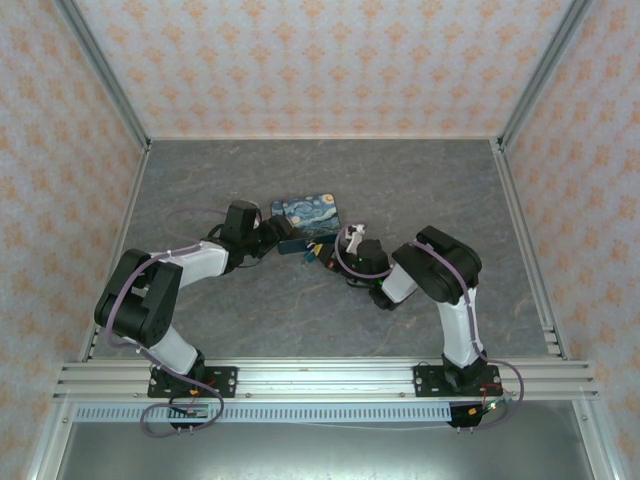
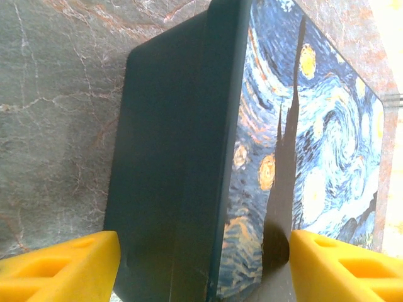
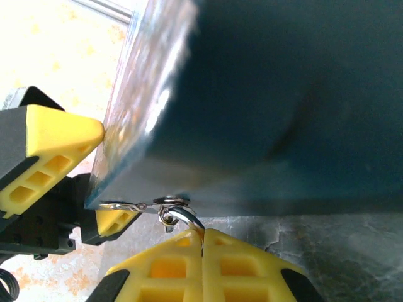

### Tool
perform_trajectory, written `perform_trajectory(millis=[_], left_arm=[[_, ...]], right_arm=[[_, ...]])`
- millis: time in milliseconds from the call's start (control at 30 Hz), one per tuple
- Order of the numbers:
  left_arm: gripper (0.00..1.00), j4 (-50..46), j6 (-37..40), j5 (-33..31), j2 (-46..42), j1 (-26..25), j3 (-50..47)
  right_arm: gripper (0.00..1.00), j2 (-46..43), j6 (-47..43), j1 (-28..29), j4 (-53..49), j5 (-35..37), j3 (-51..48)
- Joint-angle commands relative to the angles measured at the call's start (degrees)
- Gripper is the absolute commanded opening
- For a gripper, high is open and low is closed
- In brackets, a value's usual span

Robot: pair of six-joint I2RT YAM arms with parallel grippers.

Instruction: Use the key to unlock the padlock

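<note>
The tin carries a swirling starry-night print in dark blue, white and yellow on its lid, with plain dark teal sides. It sits a little above the centre of the top view on a grey marbled tabletop. Peach-and-orange patterned walls enclose the table, with aluminium frame rails along the near edge. The left arm folds sharply at the lower left of the top view, its forearm running up and right to the tin. The left gripper has its jaws spread wide around the tin, one yellow finger at the bottom left corner of the left wrist view against the dark side and the other at the bottom right against the printed lid. The right arm rises from the lower right, bends at its elbow and reaches left toward the same spot. At the bottom centre of the right wrist view the right gripper has its jaws pressed together, pinching a small metal ring that hangs at the tin's lower edge. The padlock can be made out from above as a small teal shape just below the tin, where both grippers meet.
</note>
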Motion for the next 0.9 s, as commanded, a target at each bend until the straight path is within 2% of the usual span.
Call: perform_trajectory(millis=[0,533,667,867], left_arm=[[0.7,-8.7,0.3,-2.2,1.4,-1.1,-2.9],[0.76,-9.8,0.9,-3.1,-0.4,-1.4,-2.3],[0.82,-10.8,1.7,-4.0,-3.9,-1.4,-2.1],[0.93,-15.8,4.8,-8.6,-12.1,-1.4,-1.1]], right_arm=[[0.0,0.7,2.3,-1.4,5.6,3.3,-1.1],[0.0,-1.8,3.3,-4.2,4.7,4.4,-5.2],[0.0,-5.3,0.8,-4.1,0.6,4.2,-6.4],[0.0,-15.0,-5.5,-4.3,-11.9,4.5,-8.2]])
